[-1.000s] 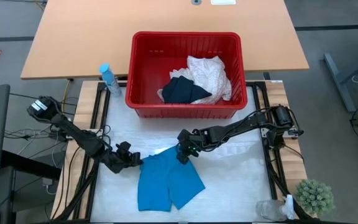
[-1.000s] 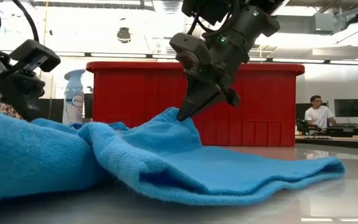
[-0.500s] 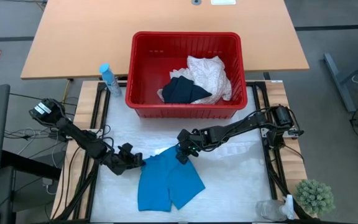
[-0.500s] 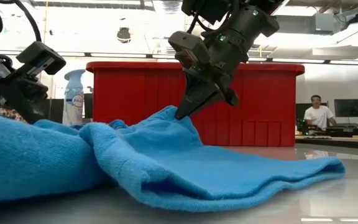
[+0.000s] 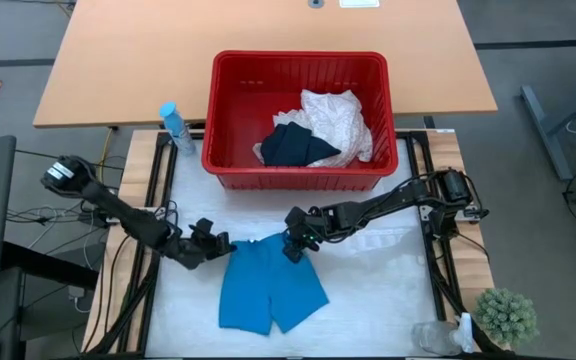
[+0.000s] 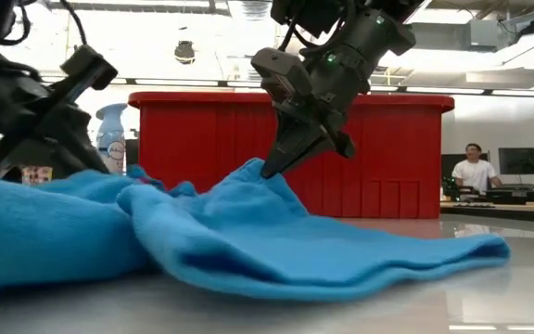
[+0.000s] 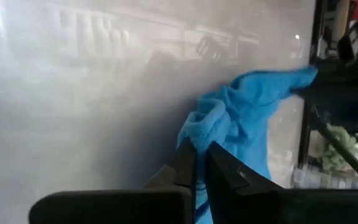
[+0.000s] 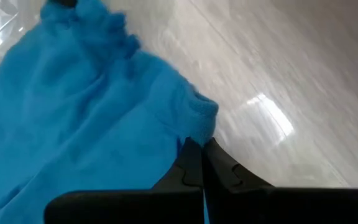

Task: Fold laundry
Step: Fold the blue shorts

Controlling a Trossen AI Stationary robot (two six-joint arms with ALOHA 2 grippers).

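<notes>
White sheeting covers the bench (image 5: 388, 300), and a tan desk stands beyond it. At far left a blue spray bottle (image 5: 175, 126) stands by the bench's back corner. The left tool (image 5: 220, 243) lies low at the left end of the turquoise garment's (image 5: 268, 290) waistband, its fingers (image 7: 188, 163) pressed together on a bunched fold of the cloth. The garment lies spread on the sheeting, legs toward the near edge. At the waistband's right end, the right tool (image 5: 290, 249) is pinched on the fabric, lifting a small peak in the low view. Behind them the red basket (image 5: 228, 110) holds the dark navy garment (image 5: 296, 146) lying partly over the cream lacy cloth (image 5: 340, 118). At the near right corner sits a small green plant (image 5: 505, 315). Far off in the room behind, a person (image 6: 476, 170) sits at a desk.
</notes>
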